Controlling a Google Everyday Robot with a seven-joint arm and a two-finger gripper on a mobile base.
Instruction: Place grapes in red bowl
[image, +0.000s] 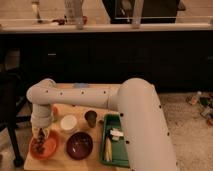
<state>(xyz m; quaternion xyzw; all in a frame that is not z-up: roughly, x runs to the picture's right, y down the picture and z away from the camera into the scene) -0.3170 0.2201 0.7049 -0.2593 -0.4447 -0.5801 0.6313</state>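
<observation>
The red bowl (52, 149) sits at the front left corner of the small wooden table (95, 162). Inside it lies a dark knobbly lump, the grapes (44, 145), partly covered by the gripper. My gripper (40, 134) hangs down at a slant from the white arm's wrist, directly over the bowl, with its tip at or just inside the rim. It seems to be touching the grapes, though I cannot make out any grip.
A dark maroon bowl (80, 145) stands right of the red bowl, with a white bowl (68, 122) and a metal cup (91, 118) behind them. A green tray (122, 156) holds small items on the right. A small orange cup (55, 110) peeks out behind the arm. A black chair (9, 107) stands to the left.
</observation>
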